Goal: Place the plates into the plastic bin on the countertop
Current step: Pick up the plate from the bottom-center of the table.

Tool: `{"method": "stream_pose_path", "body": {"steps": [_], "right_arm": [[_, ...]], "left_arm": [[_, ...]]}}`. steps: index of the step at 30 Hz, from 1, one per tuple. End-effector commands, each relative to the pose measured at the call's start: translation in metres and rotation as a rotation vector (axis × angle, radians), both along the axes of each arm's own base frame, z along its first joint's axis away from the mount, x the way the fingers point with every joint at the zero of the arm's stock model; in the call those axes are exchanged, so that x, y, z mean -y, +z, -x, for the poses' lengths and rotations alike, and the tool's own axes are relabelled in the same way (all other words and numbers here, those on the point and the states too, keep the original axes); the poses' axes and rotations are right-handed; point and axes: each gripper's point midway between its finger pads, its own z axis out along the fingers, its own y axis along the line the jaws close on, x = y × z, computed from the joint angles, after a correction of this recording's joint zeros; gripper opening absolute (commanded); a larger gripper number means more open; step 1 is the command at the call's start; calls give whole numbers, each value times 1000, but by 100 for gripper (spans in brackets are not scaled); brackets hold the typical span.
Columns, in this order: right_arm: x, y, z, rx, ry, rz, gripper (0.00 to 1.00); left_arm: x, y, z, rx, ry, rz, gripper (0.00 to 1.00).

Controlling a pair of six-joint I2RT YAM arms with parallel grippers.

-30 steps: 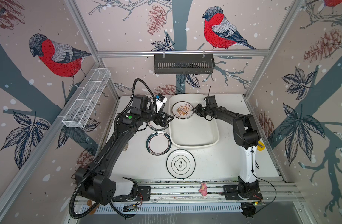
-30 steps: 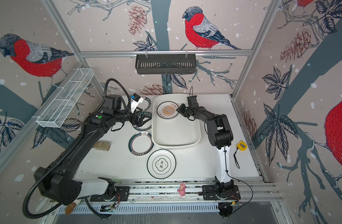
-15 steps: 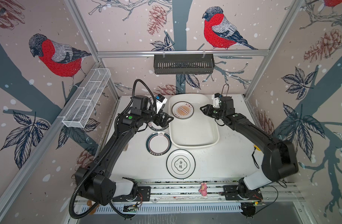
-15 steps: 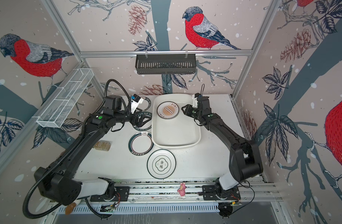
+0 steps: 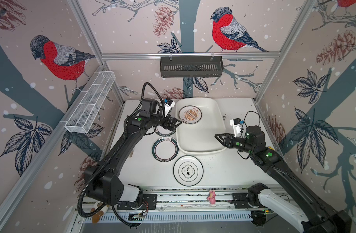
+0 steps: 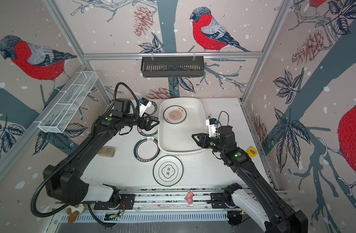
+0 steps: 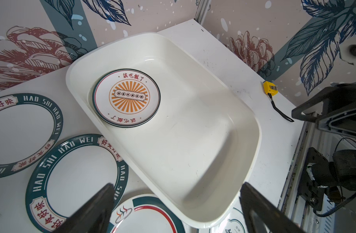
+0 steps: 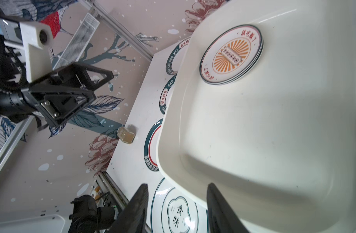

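White speckled countertop (image 5: 223,171), bird-wallpaper cell around it. The plastic bin (image 5: 201,139) sits toward the back, about mid-width. The sunburst plates (image 5: 190,115) lie flat in its far-left corner. Both wrist views show doubled rims there, so we read two stacked. The rest of the bin floor is bare.

Outside, along the bin's left wall, are the green-rimmed plates (image 7: 76,177). We count three in the left wrist view: two overlapping, plus the steam-logo plate (image 5: 165,149) nearer the front. We cannot find a fourth. The white plate (image 5: 188,170) with black characters lies just beside the bin's near wall.

The left gripper (image 5: 177,123) hovers above the overlapping pair, right at the bin's left wall, fingers spread wide with nothing between them. The right gripper (image 5: 218,138) hangs over the bin's near-right corner, fingers parted and empty.

We judge this as between placements: the sunburst pair is in, and the green and white plates are not yet in. The next move looks like the right arm's. It needs to drop onto the white plate, get one finger under the thin rim, pinch it, and lift it over the wall. Flat plates call for a shallow approach. The right arm is well placed for the white plate. A yellow tape measure (image 6: 251,151) lies well clear.
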Motion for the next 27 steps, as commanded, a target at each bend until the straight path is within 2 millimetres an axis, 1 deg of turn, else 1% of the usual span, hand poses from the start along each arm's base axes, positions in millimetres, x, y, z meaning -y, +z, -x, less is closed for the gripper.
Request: {"method": "stream_pose_path", "body": {"steps": [1,3,7,9,11,15,22,27], "right_arm": [[-8,-17,24,-96,64,-10,50],[-10,-23,32,-106,62,-12,50],[-23,-32,49,-119,124,-23,52],[-25,-40,54,-142,141,-3,53],[-29,-43,59,-156,165,2,53],[-32,-52,65,-184,195,21,53],[-31,-88,72,-260,177,44,53],[-34,-99,78,-277,184,30,52]], "left_arm": [[5,5,3,13,-29,28,96],[5,8,3,16,-27,35,96],[3,13,8,40,-31,28,97],[2,15,10,54,-36,19,97],[1,16,11,57,-34,13,96],[1,18,12,54,-35,18,96],[5,17,9,30,-42,35,96],[5,14,8,25,-39,29,96]]}}
